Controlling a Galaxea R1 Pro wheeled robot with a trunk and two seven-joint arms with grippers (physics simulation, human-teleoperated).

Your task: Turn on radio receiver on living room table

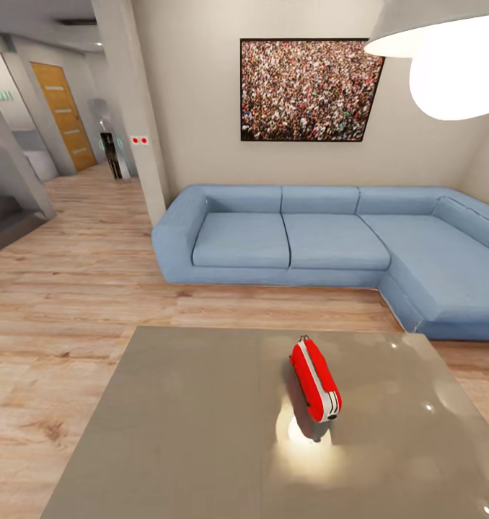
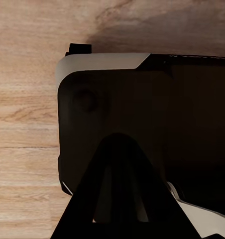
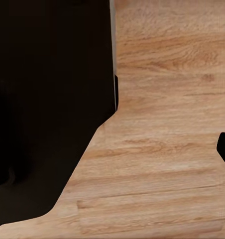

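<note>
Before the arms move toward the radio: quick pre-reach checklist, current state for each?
1. Small red radio with white edge band in the head view: ok.
2. It sits on the glossy grey low table, apart from every edge: ok.
3. Table top around the radio free of other objects: ok.
4. Dial or switch face turned toward the camera: not ok, the radio stands edge-on.
5. Gripper jaws open: cannot tell, the wrist views look past dark robot parts at the wood plank floor.
6. Radio already on: cannot tell.

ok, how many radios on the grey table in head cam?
1. The red radio receiver stands on edge on the grey table, right of centre, in front of the blue sofa. The table's near edge is cropped.
</note>
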